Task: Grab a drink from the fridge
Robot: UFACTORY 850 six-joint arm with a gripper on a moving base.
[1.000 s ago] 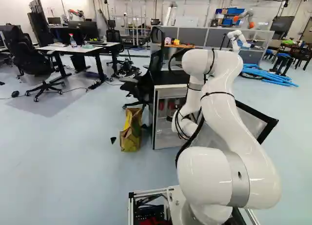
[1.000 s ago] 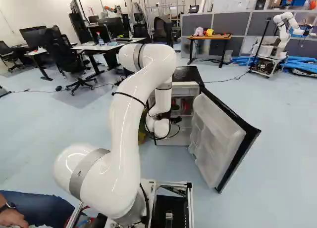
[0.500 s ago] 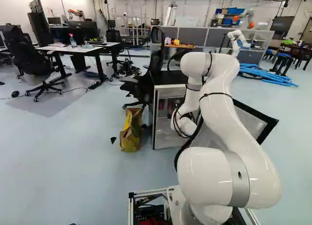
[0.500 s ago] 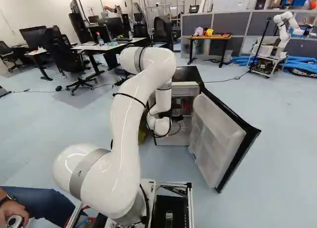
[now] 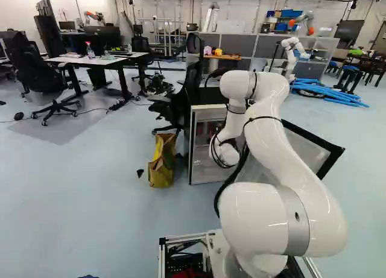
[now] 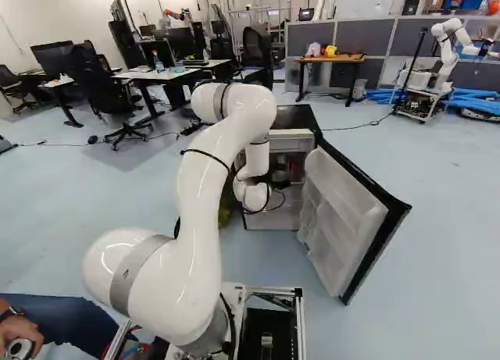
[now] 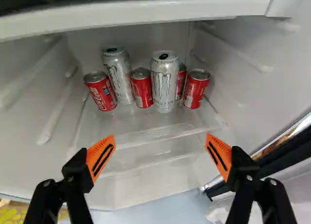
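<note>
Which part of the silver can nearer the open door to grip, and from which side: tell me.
Enter by the open front of the fridge; grip the silver can high on its body: it looks upright and taller than the red cans beside it, so up there seems freest.

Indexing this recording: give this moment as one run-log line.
fridge door open | gripper open, nothing held | four red cans, two silver cans inside, ahead of gripper

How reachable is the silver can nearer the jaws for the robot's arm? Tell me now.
Likely yes: the fridge door is swung open, the jaws stand open, and nothing shows between them and the silver can. Red cans close on either side may crowd the grip.
</note>
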